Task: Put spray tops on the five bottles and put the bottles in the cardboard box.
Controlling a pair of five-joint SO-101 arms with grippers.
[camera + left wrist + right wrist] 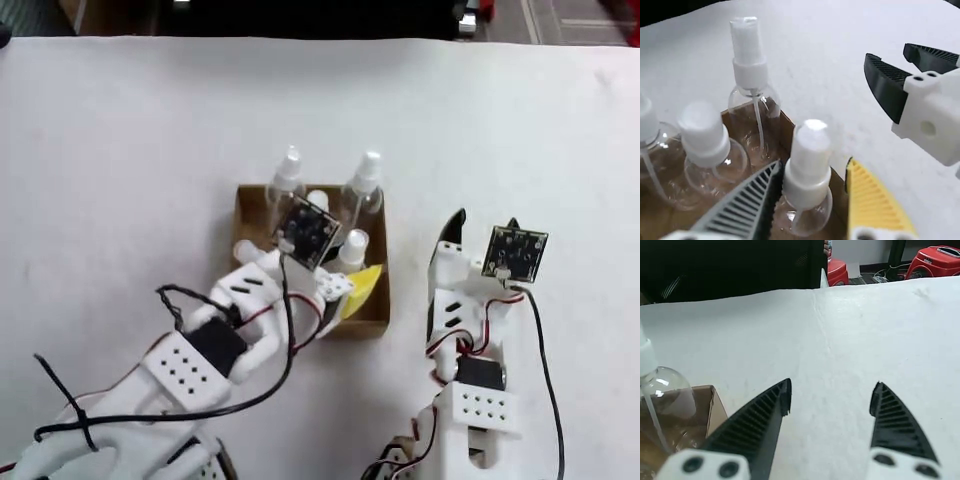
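A white table covers nearly the whole scene. Past its far edge the room is dark, with red objects on the floor at the far right.

The cardboard box sits at the table's middle. Clear bottles with white spray tops stand upright inside it; five can be counted, and the left arm hides part of the box from above.

The left wrist view shows what the high view hides. The left gripper is parted around the near bottle at the box's right side. Its grey finger lies against the spray top, while its yellow finger stands just apart.

The right gripper is over bare table just right of the box. Its black fingers are spread wide, with nothing between them.
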